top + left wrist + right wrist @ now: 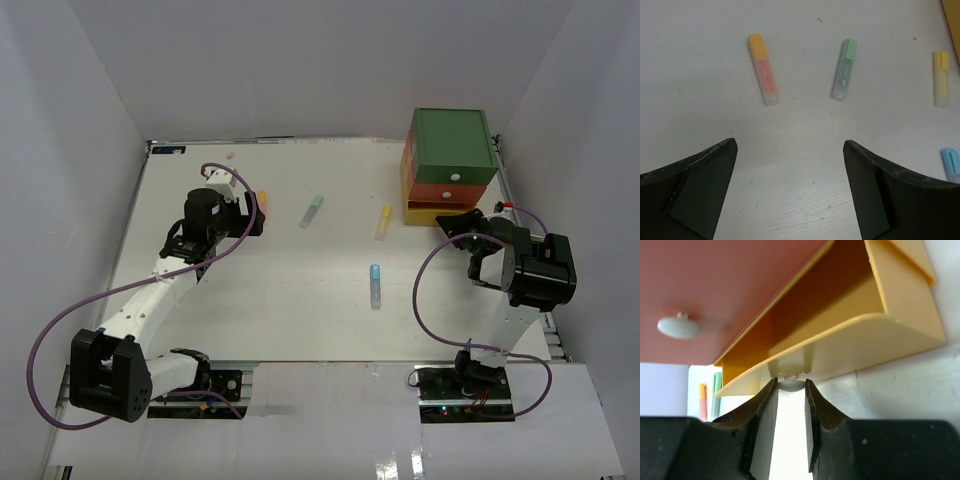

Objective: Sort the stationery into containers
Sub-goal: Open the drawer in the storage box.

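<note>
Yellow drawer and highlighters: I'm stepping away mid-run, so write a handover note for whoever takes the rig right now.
Left gripper: open, empty, above the table, facing the orange highlighter and green highlighter.
Right gripper: shut on the white knob of the yellow drawer.
Done: yellow drawer partly pulled out.
Left: those two, plus the yellow highlighter and blue highlighter, lie loose on the table; none sorted.

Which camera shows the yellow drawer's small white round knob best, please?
The right wrist view: the small white round knob sits close up, pinched in the right gripper. From above that gripper hides it; the left wrist view misses it.
</note>
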You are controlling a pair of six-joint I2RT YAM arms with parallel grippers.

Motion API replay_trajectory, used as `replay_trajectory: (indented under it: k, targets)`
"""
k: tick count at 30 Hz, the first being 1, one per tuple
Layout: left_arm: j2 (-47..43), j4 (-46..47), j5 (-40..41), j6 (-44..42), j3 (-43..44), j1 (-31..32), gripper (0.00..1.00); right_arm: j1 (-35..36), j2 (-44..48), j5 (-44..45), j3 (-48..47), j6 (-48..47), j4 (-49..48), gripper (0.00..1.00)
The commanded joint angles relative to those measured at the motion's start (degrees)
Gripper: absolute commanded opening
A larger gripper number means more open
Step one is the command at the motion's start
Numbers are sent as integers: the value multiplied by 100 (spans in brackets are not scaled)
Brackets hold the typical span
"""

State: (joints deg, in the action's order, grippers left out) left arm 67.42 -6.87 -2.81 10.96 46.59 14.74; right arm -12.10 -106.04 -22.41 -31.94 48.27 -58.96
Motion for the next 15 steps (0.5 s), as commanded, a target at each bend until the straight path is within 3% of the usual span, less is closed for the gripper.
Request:
replay_trajectory:
  k: [1, 15]
  targets:
    - [-141, 11, -79, -15, 158, 11, 98, -29, 451, -35, 363, 86, -397, 19]
    - [-255, 28, -132, 3, 149, 11, 98, -47, 1594, 44, 1445, -186, 42, 20]
